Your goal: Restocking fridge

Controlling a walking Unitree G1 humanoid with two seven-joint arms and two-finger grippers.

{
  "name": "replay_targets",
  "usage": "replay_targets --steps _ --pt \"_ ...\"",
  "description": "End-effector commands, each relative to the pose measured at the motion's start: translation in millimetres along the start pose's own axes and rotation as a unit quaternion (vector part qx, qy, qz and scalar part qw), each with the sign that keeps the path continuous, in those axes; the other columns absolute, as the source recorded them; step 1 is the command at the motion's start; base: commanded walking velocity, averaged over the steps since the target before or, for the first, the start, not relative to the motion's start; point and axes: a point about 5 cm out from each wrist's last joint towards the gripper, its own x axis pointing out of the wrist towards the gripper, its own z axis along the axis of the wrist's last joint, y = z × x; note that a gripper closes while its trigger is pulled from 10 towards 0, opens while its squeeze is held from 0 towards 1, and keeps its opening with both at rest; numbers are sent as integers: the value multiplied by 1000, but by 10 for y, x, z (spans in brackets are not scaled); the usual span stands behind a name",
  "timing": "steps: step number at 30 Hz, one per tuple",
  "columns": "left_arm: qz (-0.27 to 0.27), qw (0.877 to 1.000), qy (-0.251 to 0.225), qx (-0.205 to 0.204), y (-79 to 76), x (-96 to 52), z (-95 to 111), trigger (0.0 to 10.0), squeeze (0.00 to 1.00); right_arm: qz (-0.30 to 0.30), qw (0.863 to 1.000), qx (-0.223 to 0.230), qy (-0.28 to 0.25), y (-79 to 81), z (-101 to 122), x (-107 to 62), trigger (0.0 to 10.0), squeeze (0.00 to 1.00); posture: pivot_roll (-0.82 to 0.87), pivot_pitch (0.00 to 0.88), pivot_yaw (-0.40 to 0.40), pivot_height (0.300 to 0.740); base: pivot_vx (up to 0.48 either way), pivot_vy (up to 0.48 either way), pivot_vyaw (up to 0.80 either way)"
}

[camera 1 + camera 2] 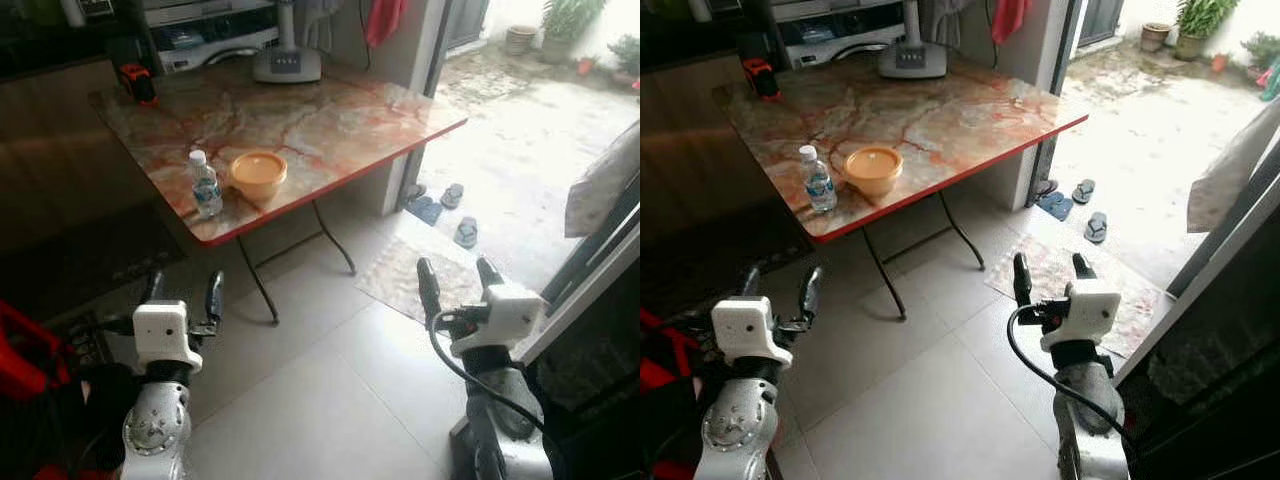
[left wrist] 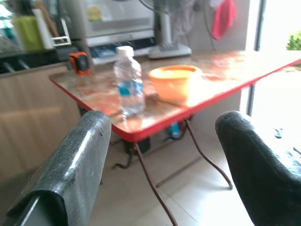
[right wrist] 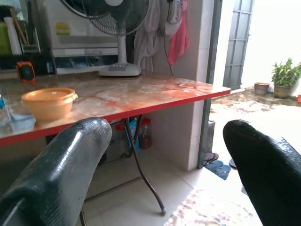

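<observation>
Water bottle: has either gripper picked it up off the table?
No. The water bottle stands upright on the table beside the orange bowl, with both grippers open and short of the table.

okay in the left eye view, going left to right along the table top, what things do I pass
Orange and black gadget → water bottle → orange lidded bowl → fan base, all on the marble-patterned table.

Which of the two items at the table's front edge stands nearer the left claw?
The water bottle; it stands left of the orange lidded bowl, toward the left claw.
</observation>
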Motion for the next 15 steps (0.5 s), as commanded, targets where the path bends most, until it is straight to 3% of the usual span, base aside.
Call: replay_targets --steps 1,8,11,15 --pt "-18 1000 19 8 -82 -59 -45 10000 0 5 1000 -16 1 -13 30 -56 10000 0 0 0 -19 740 0 0 0" --pt "-17 999 34 17 -82 -103 -40 10000 0 -5 1000 -14 -1 -38 37 -39 10000 0 9 0 -18 740 0 0 0" --pt "4 999 42 7 -22 -57 -53 10000 0 -12 999 -17 26 -9 -64 -38 10000 0 25 0 -18 740 0 0 0" --pt "14 999 37 6 28 -14 -17 10000 0 -23 999 17 19 35 -31 -18 10000 0 16 0 -6 740 0 0 0"
